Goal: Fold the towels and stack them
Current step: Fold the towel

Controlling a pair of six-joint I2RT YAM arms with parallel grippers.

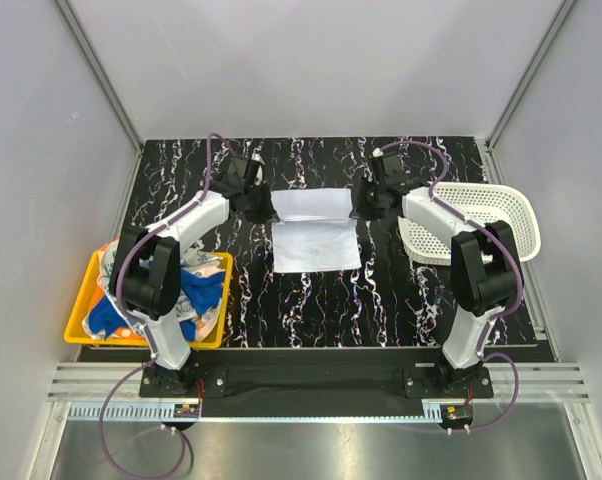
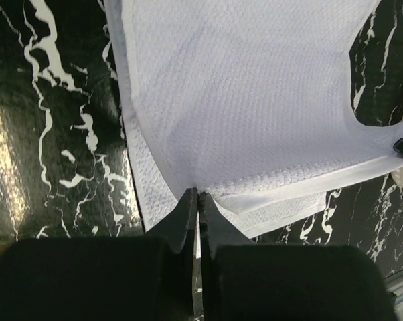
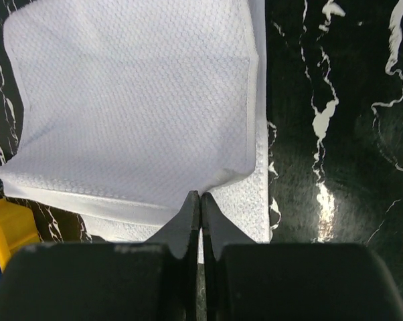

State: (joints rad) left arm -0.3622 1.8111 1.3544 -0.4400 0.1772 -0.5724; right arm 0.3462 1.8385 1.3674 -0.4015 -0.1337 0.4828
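Observation:
An off-white towel (image 1: 316,245) lies on the black marbled table, its far part raised and folded toward the near part. My left gripper (image 1: 264,206) is shut on the far-left corner, seen pinched at the fingertips (image 2: 198,194) over the lower layer of the off-white towel (image 2: 255,100). At the far-right corner my right gripper (image 1: 362,203) is shut on the cloth as well, its tips (image 3: 200,196) meeting on the fold of the off-white towel (image 3: 134,100). More towels, one royal blue (image 1: 203,291), sit crumpled in the bin.
A yellow bin (image 1: 81,322) stands at the left table edge, its corner (image 3: 11,227) showing in the right wrist view. A white perforated basket (image 1: 503,208) sits at the right edge. Grey walls enclose the table on three sides.

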